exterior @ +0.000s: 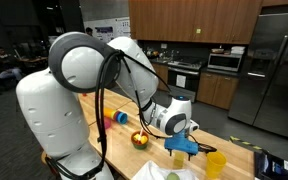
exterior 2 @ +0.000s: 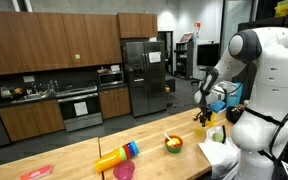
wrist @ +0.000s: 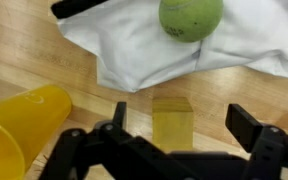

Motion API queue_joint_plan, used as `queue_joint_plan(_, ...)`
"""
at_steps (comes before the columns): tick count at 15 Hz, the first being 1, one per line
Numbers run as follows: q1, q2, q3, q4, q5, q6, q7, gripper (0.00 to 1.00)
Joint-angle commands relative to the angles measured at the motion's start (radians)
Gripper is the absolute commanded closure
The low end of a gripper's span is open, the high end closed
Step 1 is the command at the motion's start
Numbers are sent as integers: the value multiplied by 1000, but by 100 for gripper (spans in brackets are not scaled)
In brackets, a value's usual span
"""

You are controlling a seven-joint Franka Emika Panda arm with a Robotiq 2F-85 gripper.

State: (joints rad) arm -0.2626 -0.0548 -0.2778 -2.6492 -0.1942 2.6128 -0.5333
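The arm (exterior: 79, 65) is white, made of thick rounded segments with dark rings at the joints. A black cable (exterior: 102, 100) runs along it. The gripper (wrist: 181, 125) is black and angular; near the wrist a part seems blue.

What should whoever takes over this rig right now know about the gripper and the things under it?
Gripper: open, holding nothing, low over the table.
Yellow block: on the wood, in line between the two fingers in the wrist view; they do not touch it.
Yellow cup: beside the block, apart from it.
White cloth with the green ball on it: just beyond the block.
Done: jaws stand above the block.
Left: block not yet gripped or lifted.
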Motion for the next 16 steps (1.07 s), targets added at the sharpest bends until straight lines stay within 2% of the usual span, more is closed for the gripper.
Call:
queue_joint_plan(1,2,-2,-1,0,-2,-3,3,0)
queue_joint_plan(3,2,-3,-1,-1,-2,-3,3,0)
queue_joint_plan(6,-14,4,2,-19,-155,7,72,0)
queue_joint_plan(10,-23,1,-3,-43,-303,-6,175,0)
queue_joint_plan(12,-21,3,-3,-56,-305,-19,184,0)
queue_joint_plan(14,-1,10,-1,-70,-172,-67,57,0)
queue_joint_plan(16,1,25,0,-73,-114,-105,36,0)
